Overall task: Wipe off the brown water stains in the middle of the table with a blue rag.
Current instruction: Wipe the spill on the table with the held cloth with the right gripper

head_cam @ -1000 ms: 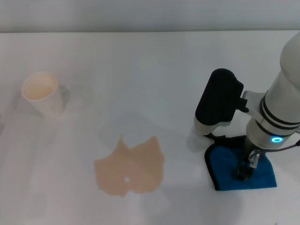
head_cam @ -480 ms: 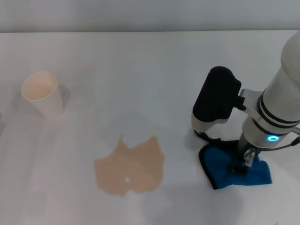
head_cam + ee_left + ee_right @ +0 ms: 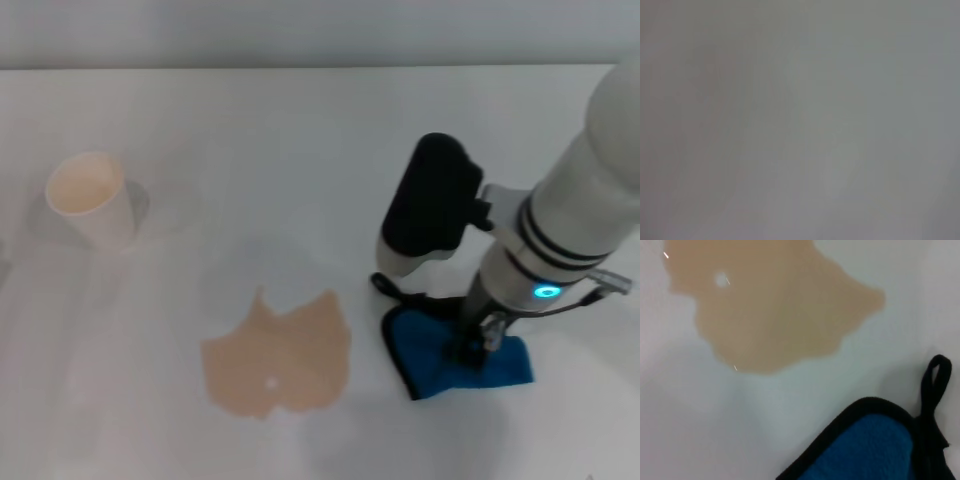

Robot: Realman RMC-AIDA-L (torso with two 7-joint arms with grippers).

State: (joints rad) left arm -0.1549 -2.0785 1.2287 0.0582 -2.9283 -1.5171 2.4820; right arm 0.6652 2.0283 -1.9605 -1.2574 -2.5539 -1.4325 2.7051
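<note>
Head view: right gripper (image 3: 468, 350) pressed down onto blue rag (image 3: 455, 355), jaw gap can't be told; rag at 3 o'clock of brown water stains (image 3: 280, 355), just beside, on table (image 3: 300, 150). Paper cup (image 3: 88, 198) at 10 o'clock.
Right wrist view: rag (image 3: 870, 450) w/ black loop, apart from stains (image 3: 775, 310).
Left wrist view: blank grey.

The right arm (image 3: 580, 190) was a thick white cylinder with two thin black rings near the wrist. Under the rings a small round cyan light (image 3: 546, 292) glowed. A rounded black housing (image 3: 430, 195) with a white base was attached beside it.
</note>
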